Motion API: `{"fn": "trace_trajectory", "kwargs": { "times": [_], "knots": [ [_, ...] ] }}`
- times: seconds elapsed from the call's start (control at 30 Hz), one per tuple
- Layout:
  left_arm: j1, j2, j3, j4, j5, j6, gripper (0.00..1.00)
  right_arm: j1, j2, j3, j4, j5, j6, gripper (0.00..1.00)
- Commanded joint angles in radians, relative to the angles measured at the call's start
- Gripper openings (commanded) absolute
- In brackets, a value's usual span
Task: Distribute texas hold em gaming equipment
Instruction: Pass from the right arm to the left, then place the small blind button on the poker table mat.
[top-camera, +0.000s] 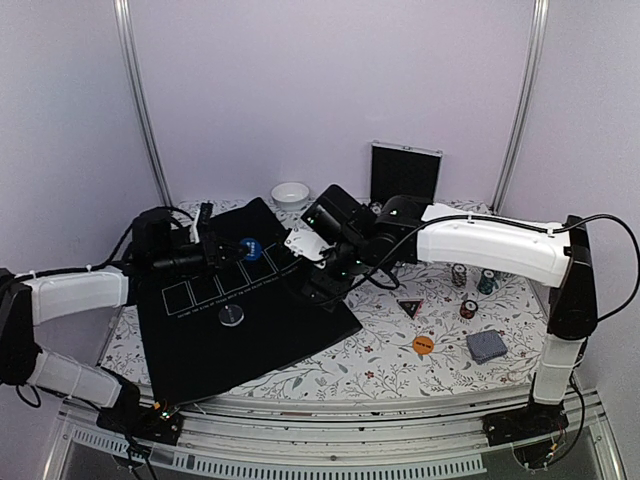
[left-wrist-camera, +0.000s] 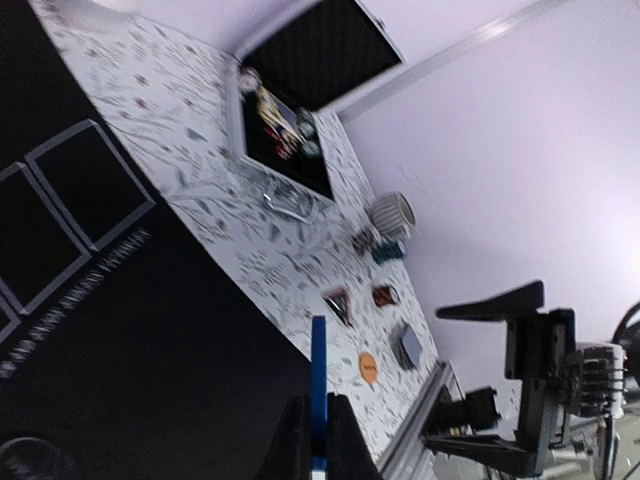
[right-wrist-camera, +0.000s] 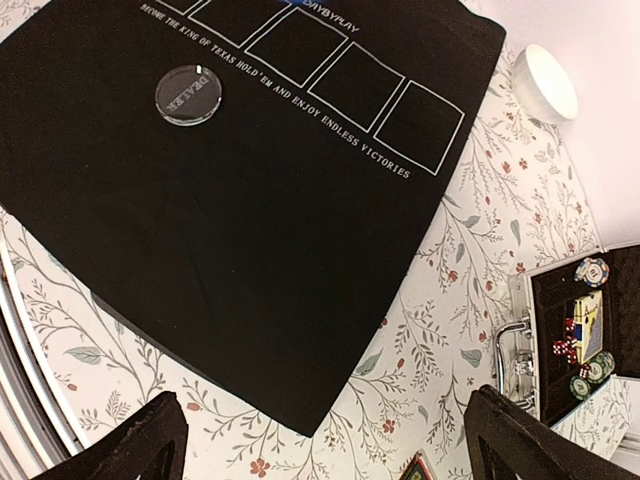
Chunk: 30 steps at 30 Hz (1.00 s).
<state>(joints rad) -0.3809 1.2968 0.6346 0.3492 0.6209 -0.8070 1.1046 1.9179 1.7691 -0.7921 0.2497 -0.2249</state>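
While your left fingers (left-wrist-camera: 296, 445) pinched a round blue chip (left-wrist-camera: 318, 385), right fingers (right-wrist-camera: 140, 445) gaped empty; setting it down seemed next.

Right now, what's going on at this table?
The left arm's fingers are shut on a thin blue chip, held edge-on over the black mat by its row of card boxes. The right arm's fingers stand wide open and empty above the mat's right edge. The dealer button lies on the mat. The chip stacks, triangular marker and card deck sit off it to the right.
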Motion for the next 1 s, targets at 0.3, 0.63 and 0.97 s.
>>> {"fn": "trace_trajectory", "kwargs": {
  "times": [0.3,0.63,0.97],
  "knots": [
    [0.814,-0.085,-0.269,-0.12,-0.049,0.054,0.0,-0.082,-0.2,-0.225,0.15,0.031,0.071,0.99],
    [0.889,0.035,-0.268,-0.093,-0.069,0.036,0.0,-0.108,-0.248,-0.323,0.204,0.024,0.077,0.99],
    [0.889,0.062,-0.308,-0.097,-0.138,0.048,0.0,-0.119,-0.255,-0.333,0.212,0.024,0.061,0.99]
  ]
}}
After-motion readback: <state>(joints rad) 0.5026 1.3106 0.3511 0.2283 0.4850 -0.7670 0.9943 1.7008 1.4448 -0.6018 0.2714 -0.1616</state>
